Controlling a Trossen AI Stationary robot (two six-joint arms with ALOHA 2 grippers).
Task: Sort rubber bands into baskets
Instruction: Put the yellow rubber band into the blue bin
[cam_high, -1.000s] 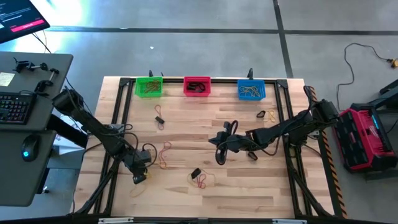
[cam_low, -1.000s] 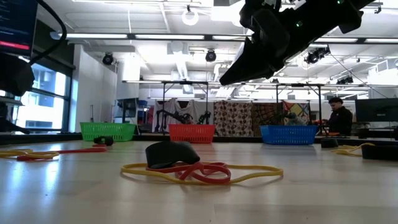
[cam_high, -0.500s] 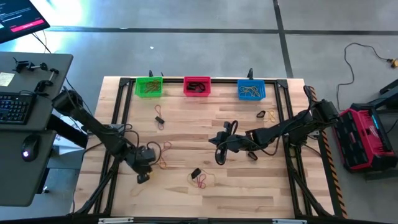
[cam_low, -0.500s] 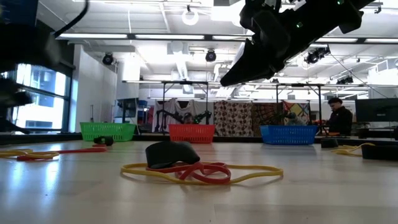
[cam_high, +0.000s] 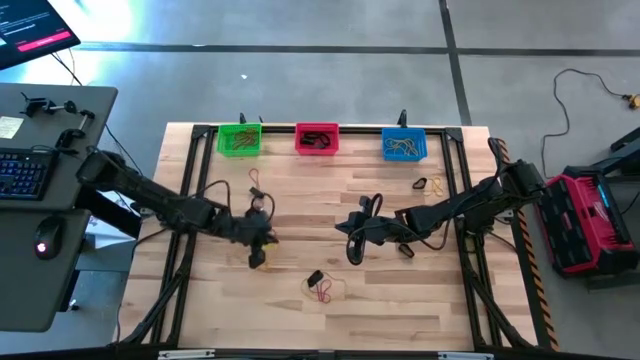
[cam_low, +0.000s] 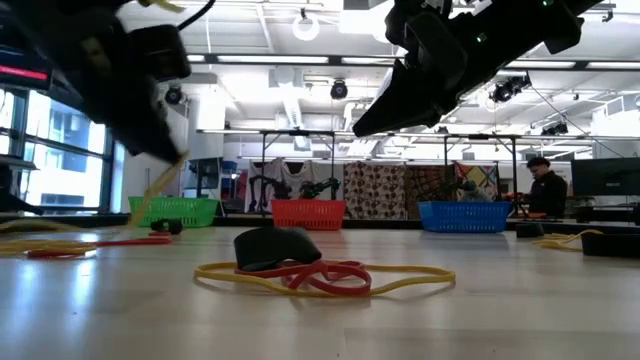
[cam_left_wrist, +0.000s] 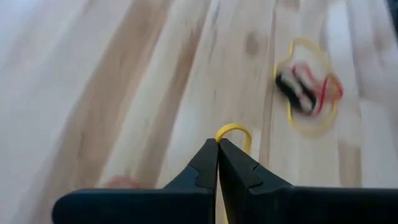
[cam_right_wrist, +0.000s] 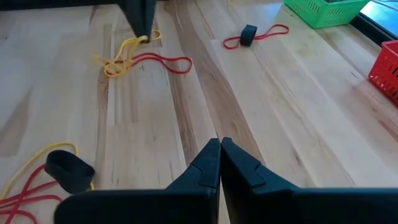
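Observation:
My left gripper (cam_high: 257, 258) hangs low over the left middle of the table, shut on a yellow rubber band (cam_left_wrist: 233, 132). My right gripper (cam_high: 353, 255) hovers shut and empty above the table's centre. Loose rubber bands lie about: a black, red and yellow tangle (cam_high: 320, 285) near the front, a red and black pair (cam_high: 255, 190) farther back, and a yellow and black pair (cam_high: 430, 185) at the right. Along the far edge stand the green basket (cam_high: 239, 139), the red basket (cam_high: 317, 138) and the blue basket (cam_high: 404, 144), each with bands inside. My left gripper pinches the yellow band between its two fingertips; a small loop (cam_left_wrist: 234, 129) pokes out past the tips. The fingers slant down from the table's left. The rest of the band (cam_right_wrist: 121, 61) trails down onto the table beside a red band (cam_right_wrist: 165, 62).
A black band (cam_high: 405, 250) lies under my right arm. Black frame rails run along the table's edges (cam_high: 190, 190). A desk with a keyboard (cam_high: 25, 170) stands to the left and a red case (cam_high: 590, 220) to the right. A person (cam_low: 545, 190) stands far behind the table.
My left gripper has swung from the near left edge toward the table's middle, rising a little and rolling as it went. A yellow band now trails from its tips, where the low view showed none before. My right arm has kept still.

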